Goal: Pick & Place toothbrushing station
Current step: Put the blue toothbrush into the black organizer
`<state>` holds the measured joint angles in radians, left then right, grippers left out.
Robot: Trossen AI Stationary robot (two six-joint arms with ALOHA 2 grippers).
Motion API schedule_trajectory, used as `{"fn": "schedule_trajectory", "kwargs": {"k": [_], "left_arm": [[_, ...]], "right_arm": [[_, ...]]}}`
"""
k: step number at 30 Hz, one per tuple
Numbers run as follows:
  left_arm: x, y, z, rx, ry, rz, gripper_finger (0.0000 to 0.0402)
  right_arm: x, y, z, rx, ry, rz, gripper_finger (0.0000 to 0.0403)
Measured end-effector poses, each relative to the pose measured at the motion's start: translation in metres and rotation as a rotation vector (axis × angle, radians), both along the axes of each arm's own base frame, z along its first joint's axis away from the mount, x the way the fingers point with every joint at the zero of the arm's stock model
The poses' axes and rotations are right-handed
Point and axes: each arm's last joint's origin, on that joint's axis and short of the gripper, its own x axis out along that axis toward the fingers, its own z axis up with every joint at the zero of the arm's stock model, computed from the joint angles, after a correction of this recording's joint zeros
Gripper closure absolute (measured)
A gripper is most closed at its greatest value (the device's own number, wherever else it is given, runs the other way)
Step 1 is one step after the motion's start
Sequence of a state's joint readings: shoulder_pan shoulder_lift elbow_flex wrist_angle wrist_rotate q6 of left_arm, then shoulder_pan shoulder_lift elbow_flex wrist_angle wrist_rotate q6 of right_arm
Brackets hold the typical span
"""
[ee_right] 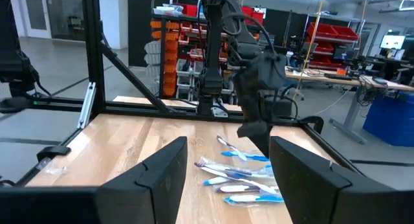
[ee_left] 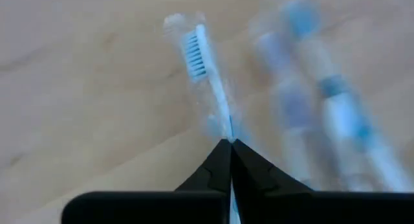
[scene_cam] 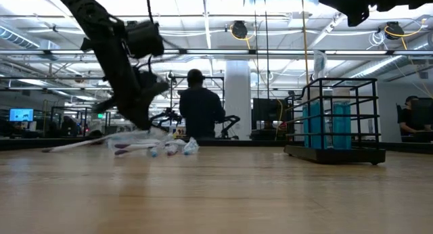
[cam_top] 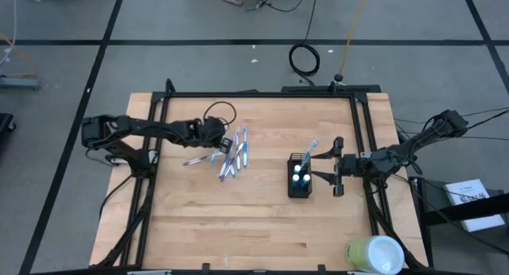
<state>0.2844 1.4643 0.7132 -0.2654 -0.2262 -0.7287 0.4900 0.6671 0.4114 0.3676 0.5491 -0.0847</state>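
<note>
The black wire-mesh holder (cam_top: 301,180) stands on the table right of centre, with three white-capped tubes (cam_top: 298,175) and one toothbrush (cam_top: 311,150) leaning in it. It also shows in the low view (scene_cam: 335,122). Several blue-and-white toothbrushes (cam_top: 236,154) lie in a loose pile left of centre. My left gripper (cam_top: 223,140) is at the pile's left side, shut on one wrapped toothbrush (ee_left: 204,68). My right gripper (cam_top: 337,165) is open and empty, just right of the holder and above table height (scene_cam: 365,4). My left gripper pinches a clear-wrapped toothbrush by its handle (ee_left: 228,128) between the two fingertips (ee_left: 217,160). The brush runs on ahead of the fingers, roughly in line with them, its bristle head (ee_left: 193,52) at the far end. Whether the head rests on the table I cannot tell.
A yellow-green and white cylinder (cam_top: 374,255) lies at the table's near right corner. A black frame (cam_top: 262,94) runs along the table's far edge and sides. A person (scene_cam: 201,109) stands in the room beyond the table. Bare wood lies along the near side.
</note>
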Motion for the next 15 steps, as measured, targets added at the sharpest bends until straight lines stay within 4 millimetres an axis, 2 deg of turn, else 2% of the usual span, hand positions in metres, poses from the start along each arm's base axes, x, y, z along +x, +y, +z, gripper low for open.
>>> {"fn": "schedule_trajectory", "kwargs": {"k": [6,15], "left_arm": [[0.008,-0.012,0.031,0.133,-0.179,-0.138,0.0398],[0.015,-0.039,0.073,0.385,-0.388,-0.409,0.0397]], "right_arm": [[0.01,0.002,0.0,0.008,-0.032,-0.018,0.0193],[0.038,-0.01,-0.004,0.061,-0.105,-0.103,0.0193]]}}
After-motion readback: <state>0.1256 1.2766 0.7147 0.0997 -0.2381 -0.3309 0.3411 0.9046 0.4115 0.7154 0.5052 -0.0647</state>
